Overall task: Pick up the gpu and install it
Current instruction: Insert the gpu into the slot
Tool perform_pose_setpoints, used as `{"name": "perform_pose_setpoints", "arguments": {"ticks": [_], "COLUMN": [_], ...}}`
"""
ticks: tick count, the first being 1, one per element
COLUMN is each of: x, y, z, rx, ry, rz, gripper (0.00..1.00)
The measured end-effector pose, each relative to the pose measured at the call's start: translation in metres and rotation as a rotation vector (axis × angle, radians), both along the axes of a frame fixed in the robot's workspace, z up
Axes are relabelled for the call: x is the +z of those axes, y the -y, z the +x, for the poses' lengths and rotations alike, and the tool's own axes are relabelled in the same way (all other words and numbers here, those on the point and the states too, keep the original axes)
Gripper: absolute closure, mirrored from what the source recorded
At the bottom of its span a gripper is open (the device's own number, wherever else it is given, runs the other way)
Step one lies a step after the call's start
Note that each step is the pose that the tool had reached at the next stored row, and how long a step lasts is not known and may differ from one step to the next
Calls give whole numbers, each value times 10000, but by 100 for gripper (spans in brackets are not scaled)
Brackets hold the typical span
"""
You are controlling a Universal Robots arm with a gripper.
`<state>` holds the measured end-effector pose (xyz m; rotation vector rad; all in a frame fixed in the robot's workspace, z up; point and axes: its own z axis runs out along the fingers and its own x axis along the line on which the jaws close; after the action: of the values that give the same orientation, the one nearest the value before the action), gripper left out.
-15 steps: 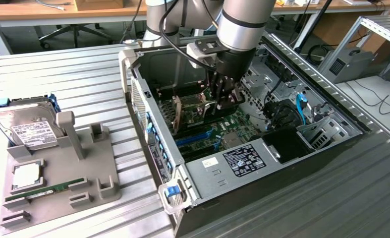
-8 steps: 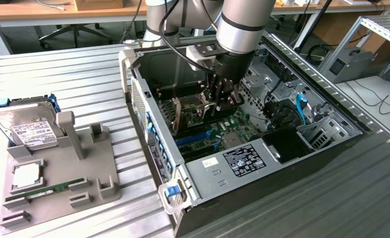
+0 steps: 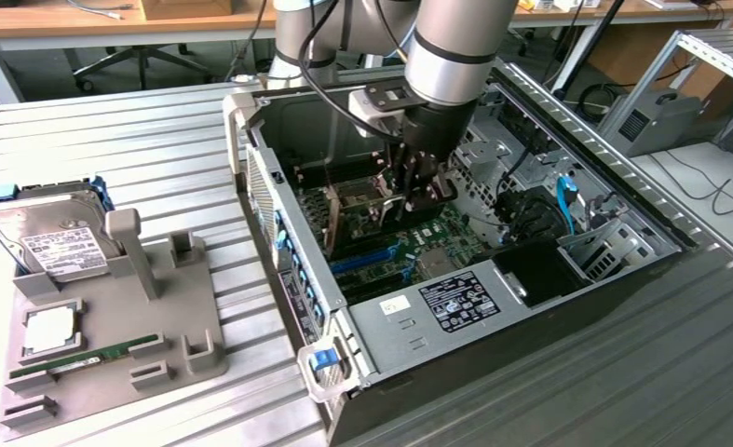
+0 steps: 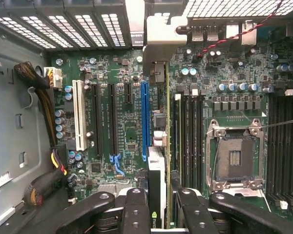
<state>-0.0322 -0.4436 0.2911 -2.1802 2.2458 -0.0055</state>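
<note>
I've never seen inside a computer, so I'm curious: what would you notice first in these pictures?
First, the big silver robot arm reaching down into the open computer case in the middle of the exterior view. Its tool grips a thin card, held edge-on over the green board beside a long blue slot. On the exterior view's left, a silver hard drive sits in a grey holder.

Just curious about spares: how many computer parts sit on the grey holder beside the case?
3: a hard drive propped at the far end of the grey holder, a processor chip in its middle, a green memory stick nearest the camera. None looks hidden.
</note>
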Motion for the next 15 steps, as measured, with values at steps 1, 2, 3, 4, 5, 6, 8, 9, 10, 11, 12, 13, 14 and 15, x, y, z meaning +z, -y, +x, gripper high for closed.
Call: {"name": "perform_pose_setpoints", "arguments": {"ticks": [1, 2, 3, 4, 5, 6, 8, 9, 10, 11, 12, 13, 14, 15], "x": [0, 0, 0, 0, 0, 0, 0, 0, -1, -1, -2, -3, -4, -4], "y": [14, 31, 46, 61, 67, 73, 84, 91, 98, 102, 107, 110, 112, 115], "z": [0, 0, 0, -1, -1, -2, -7, -10, -13, -15, -19, -23, -27, -32], "rx": [0, 0, 0, 0, 0, 0, 0, 0, 1, 1, 1, 0, 0, 0], "ry": [0, 0, 0, 0, 0, 0, 1, 0, 1, 1, 0, 0, 0, 0], "rz": [0, 0, 0, 0, 1, 1, 2, 3, 4, 5, 5, 7, 8, 7], "gripper": [73, 73, 73, 73, 73, 73, 73, 73, 73, 73, 73, 73, 73, 73]}}
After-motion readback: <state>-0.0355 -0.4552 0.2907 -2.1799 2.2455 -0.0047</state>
